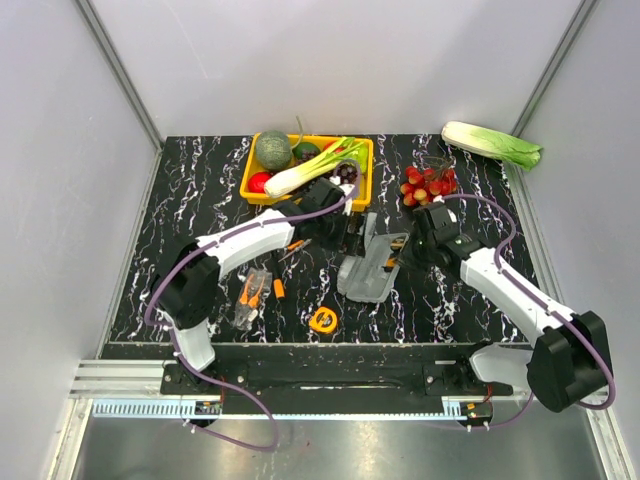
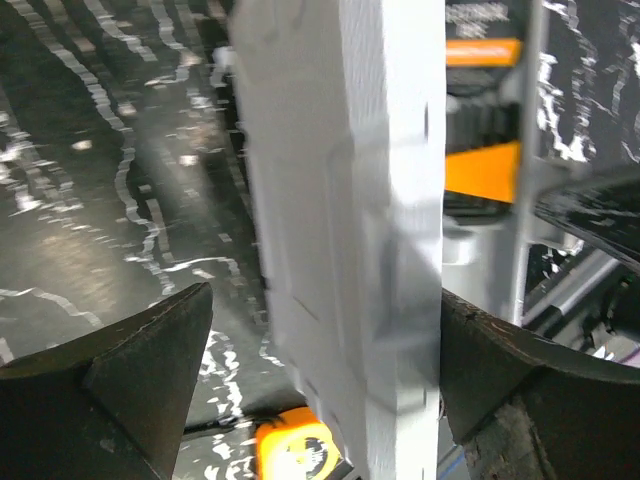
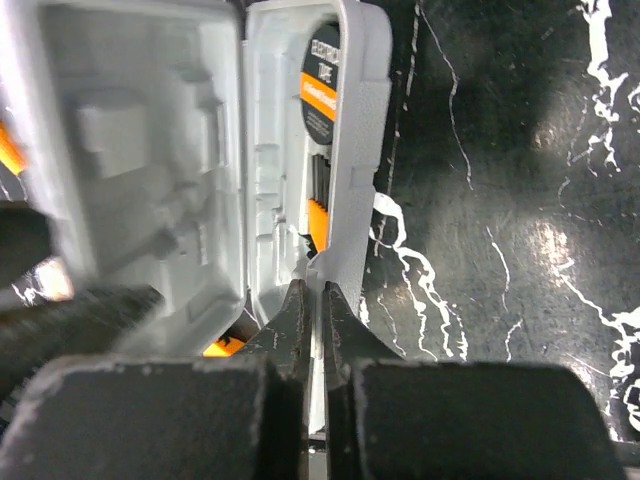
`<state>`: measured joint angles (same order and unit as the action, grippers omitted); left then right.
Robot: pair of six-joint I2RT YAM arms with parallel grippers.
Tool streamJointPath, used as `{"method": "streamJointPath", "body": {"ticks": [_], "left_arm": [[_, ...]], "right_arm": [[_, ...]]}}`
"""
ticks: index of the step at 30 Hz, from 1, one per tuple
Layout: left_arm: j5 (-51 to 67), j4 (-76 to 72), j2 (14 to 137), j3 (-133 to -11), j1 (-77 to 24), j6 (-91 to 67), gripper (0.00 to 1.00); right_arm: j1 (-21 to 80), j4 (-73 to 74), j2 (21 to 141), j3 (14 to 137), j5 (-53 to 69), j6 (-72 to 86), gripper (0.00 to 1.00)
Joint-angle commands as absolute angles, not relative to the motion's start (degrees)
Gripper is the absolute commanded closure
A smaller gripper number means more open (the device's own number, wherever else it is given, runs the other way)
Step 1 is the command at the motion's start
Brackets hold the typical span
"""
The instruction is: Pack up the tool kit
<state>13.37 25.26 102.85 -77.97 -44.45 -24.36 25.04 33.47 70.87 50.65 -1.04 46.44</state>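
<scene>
We clench our right gripper (image 3: pixel 312 296) on the thin rim of the tool kit (image 1: pixel 368 265), left gripper (image 2: pixel 322 312) seemingly released astride it, so it may slip.

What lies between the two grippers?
The open grey case, in the top view; the right gripper's jaws pinch its edge, the left gripper's jaws straddle one half.

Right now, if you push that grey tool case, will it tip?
Probably: the grey case is half-open on its hinge, so a nudge could topple it or swing it shut. It looks like stiff, light moulded plastic; the right gripper pinches its thin wall without bending it.
</scene>
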Motion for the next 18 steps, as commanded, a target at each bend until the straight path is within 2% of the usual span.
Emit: {"method": "streamJointPath", "body": {"ticks": [1,12,18], "left_arm": [[12.12,26.46,101.95,-77.61,-40.61,-23.47,0.10],[20.82,23.03,103.53,-76.03,-36.92,-23.20,0.10],[21.18,22.85,104.68,-76.55,-36.39,-22.06,0.10]], "right_arm": [[24.61,33.22,67.94,47.65,-2.63,45.70,1.00],[22.41,28.92,67.59,40.00,-4.92,45.35,1.00],[19.78,26.90,69.17,37.71,-5.71,43.60,1.00]]}}
